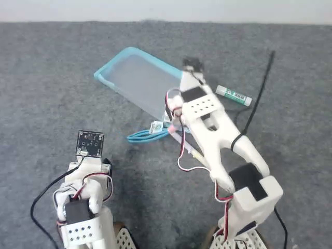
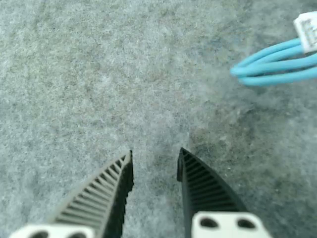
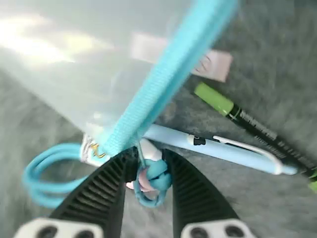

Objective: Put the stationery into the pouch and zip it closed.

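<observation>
Right fingers (image 3: 101,191) are pinching the zipper pull (image 3: 151,179) at the pouch (image 3: 74,59) corner. Pouch's zip edge is lifted off the table (image 2: 99,74); pen (image 3: 223,151) and marker (image 3: 250,126) are sitting just beside it. Left fingers (image 2: 106,191) are hanging released, near the pouch's strap loop (image 2: 277,64).

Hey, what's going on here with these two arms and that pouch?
The right gripper has its fingers closed on the blue zip pull at the corner of the clear pouch. A light blue pen and a green-capped marker lie on the grey carpet next to the pouch's zip edge, not inside it. The left gripper hangs open over the carpet near the blue strap loop, holding nothing.
</observation>
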You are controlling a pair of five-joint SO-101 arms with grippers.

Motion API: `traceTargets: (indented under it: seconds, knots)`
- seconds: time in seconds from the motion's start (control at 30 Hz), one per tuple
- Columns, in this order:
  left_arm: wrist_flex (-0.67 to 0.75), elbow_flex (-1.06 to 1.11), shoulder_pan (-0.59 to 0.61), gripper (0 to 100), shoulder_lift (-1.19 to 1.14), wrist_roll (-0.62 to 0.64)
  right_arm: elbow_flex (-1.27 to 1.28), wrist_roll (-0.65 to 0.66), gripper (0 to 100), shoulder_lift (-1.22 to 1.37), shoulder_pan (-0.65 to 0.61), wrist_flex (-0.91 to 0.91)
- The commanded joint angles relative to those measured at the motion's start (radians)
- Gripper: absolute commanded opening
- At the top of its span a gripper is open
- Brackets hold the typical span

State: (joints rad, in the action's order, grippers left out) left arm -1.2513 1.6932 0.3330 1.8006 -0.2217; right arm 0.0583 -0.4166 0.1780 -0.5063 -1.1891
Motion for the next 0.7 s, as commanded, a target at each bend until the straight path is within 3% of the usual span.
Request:
traceTargets:
  seconds: [0.0,0.2,0.37,0.5,0.67]
  knots:
    - [0.038,-0.008,0.005,14,0.017,-0.008,-0.169,0.25,1.3,-0.084,-0.013,-0.199]
    - [0.038,-0.008,0.005,14,0.017,-0.008,-0.198,0.638,1.3,-0.033,-0.01,-0.39]
    - [0.038,-0.008,0.005,14,0.017,-0.008,-0.204,0.844,1.7,0.039,-0.013,-0.519]
    - [0.038,-0.008,0.005,14,0.017,-0.008,-0.204,0.918,1.7,0.119,-0.008,-0.553]
    - [0.038,-0.008,0.005,14,0.017,-0.008,-0.204,0.842,1.7,0.133,-0.012,-0.467]
